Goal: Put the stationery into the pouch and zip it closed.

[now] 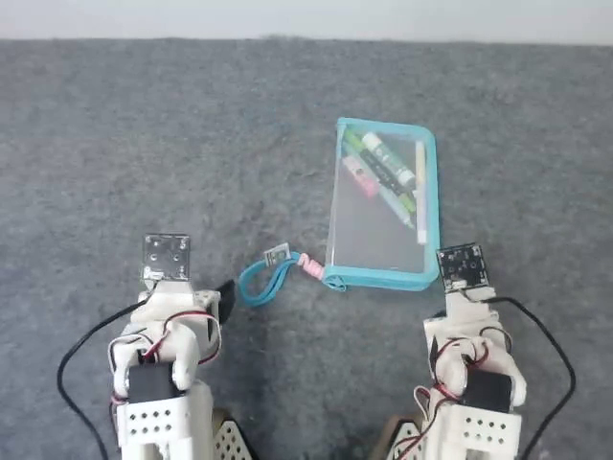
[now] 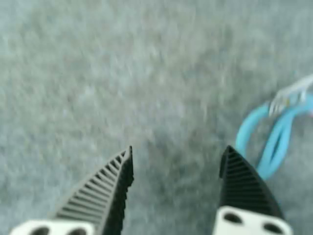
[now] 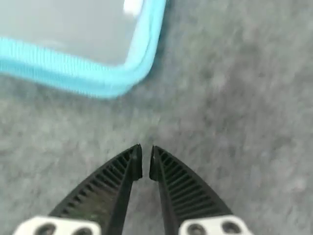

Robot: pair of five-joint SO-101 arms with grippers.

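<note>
1. Pouch (image 1: 369, 244), clear-faced with a turquoise border, is lying flat on the grey carpet (image 1: 144, 134) in front of the right arm, its long side running away from the arms.
2. Stationery (image 1: 383, 171) is sitting inside it, bunched toward the far end: a pink piece, green pens, a white-and-green stick, and a thin pale pencil along one edge.
3. A blue strap (image 1: 261, 280) is trailing from the pouch's near corner on the left arm's side, looping across the carpet toward that arm.
4. The left gripper (image 2: 176, 164) is hanging over bare carpet with its jaws spread wide and gripping nothing; the strap is lying just beside one finger.
5. The right gripper (image 3: 145, 161) is hovering near the pouch's other near corner, apart from it, its jaws drawn almost together with a sliver between the tips, holding nothing.
6. The zip's state is not showing clearly enough to tell.
</note>
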